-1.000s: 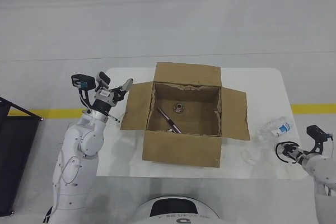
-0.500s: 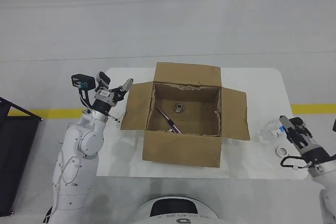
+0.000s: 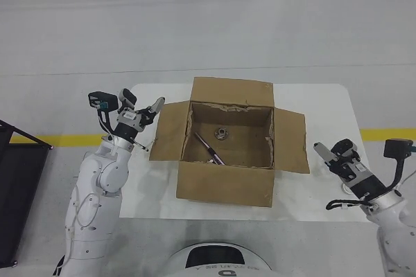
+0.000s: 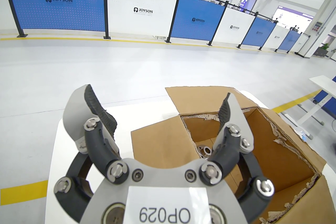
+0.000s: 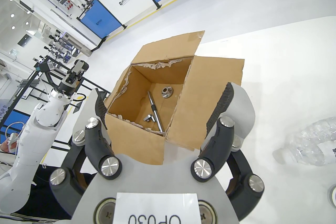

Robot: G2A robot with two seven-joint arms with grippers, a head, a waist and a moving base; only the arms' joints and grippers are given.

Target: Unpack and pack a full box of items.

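Left gripper [image 4: 157, 99] is hanging wide open and empty for me, just off the left flap of the cardboard box [image 3: 225, 183], which sits mid-way along the white table [image 3: 312, 97] with all four flaps spread. My right gripper [image 5: 162, 96] is spread wide too, nothing in it, beside the right flap, a water bottle [image 5: 312, 149] lying near it. Down on the box floor I see a metal rod [image 5: 155, 110] and a round flange [image 5: 166, 92].
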